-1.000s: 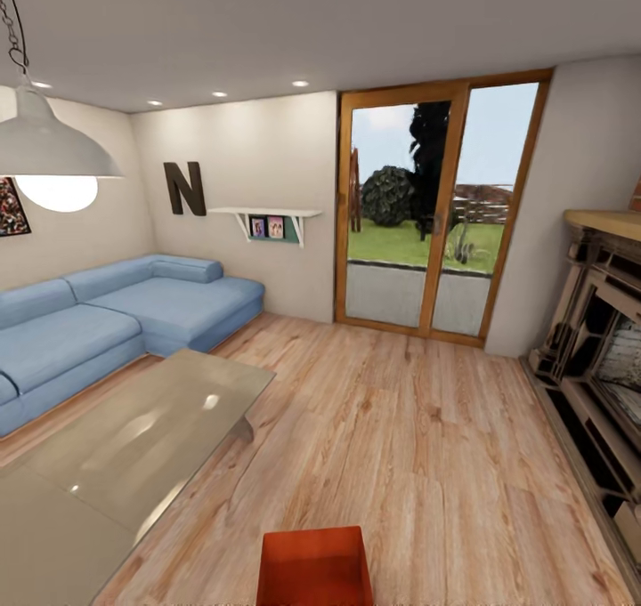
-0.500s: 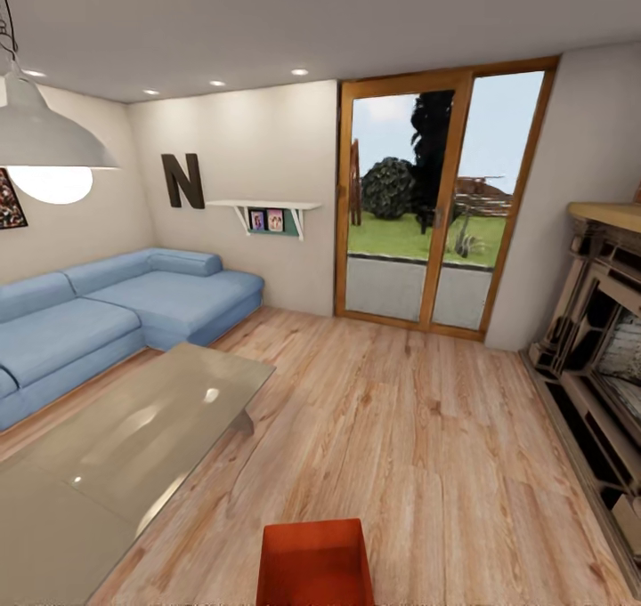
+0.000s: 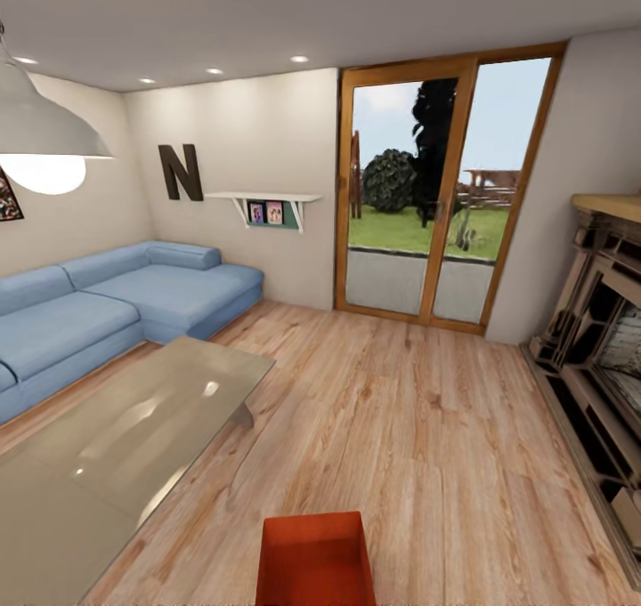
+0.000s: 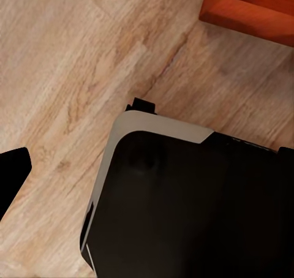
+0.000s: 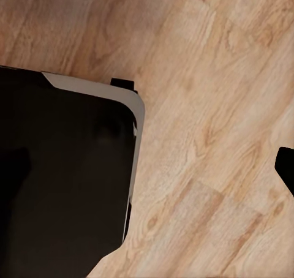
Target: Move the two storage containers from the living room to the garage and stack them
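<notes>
One orange-red storage container [image 3: 315, 560] stands on the light wood-plank floor of the living room, at the bottom middle of the head view and cut by the picture's edge. Its open top faces up and nothing shows inside. A corner of the same bin [image 4: 254, 8] appears in the left wrist view, beyond my black base [image 4: 184, 198]. One dark fingertip [image 4: 12, 179] pokes in at the edge of the left wrist view, and another dark fingertip [image 5: 286, 168] shows in the right wrist view. Both hang over bare planks, holding nothing that shows.
A glass-topped coffee table [image 3: 125, 446] fills the near left, with a blue corner sofa [image 3: 116, 308] behind it. Wood-framed glass doors [image 3: 436, 197] stand straight ahead. A dark fireplace surround [image 3: 596, 357] lines the right wall. A white pendant lamp [image 3: 44, 134] hangs at upper left.
The whole head view has shifted a little, so the room and the container sit slightly higher in the picture; the camera moved. The container itself stays where it was on the floor.
</notes>
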Controlling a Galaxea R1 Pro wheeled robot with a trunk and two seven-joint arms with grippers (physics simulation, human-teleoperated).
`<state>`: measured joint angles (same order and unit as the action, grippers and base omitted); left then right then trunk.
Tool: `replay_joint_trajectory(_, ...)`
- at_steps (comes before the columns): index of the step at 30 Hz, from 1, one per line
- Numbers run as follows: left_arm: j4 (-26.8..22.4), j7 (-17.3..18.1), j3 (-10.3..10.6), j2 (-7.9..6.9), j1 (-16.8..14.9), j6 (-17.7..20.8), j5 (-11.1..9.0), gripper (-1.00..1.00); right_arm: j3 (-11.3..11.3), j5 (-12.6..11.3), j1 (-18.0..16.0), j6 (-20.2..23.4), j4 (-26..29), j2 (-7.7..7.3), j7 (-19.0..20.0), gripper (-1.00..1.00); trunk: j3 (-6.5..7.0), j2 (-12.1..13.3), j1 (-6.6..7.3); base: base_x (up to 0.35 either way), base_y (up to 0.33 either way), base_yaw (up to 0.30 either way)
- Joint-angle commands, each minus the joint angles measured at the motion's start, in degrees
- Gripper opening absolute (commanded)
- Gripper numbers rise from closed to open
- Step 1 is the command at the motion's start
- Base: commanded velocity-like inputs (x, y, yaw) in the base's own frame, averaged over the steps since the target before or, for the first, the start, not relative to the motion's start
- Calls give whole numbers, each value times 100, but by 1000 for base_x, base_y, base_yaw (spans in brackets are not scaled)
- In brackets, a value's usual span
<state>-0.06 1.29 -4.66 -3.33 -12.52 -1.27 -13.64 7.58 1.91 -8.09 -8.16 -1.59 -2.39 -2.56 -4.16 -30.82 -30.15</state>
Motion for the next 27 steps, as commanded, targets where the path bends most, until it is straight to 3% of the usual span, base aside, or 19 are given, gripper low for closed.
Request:
replay_joint_trajectory(1, 6, 12, -44, -1, -5, -13, -7, 100, 34, 20, -8, -27, -17, 1, -25, 100, -39, -52, -25, 0, 0, 0)
replay_joint_trajectory(27, 6, 11, -46, -25, -5, -13, -16, 100, 33, 15, -8, -26, -17, 1, -25, 100, -739, -1095, -596, 0, 0, 0)
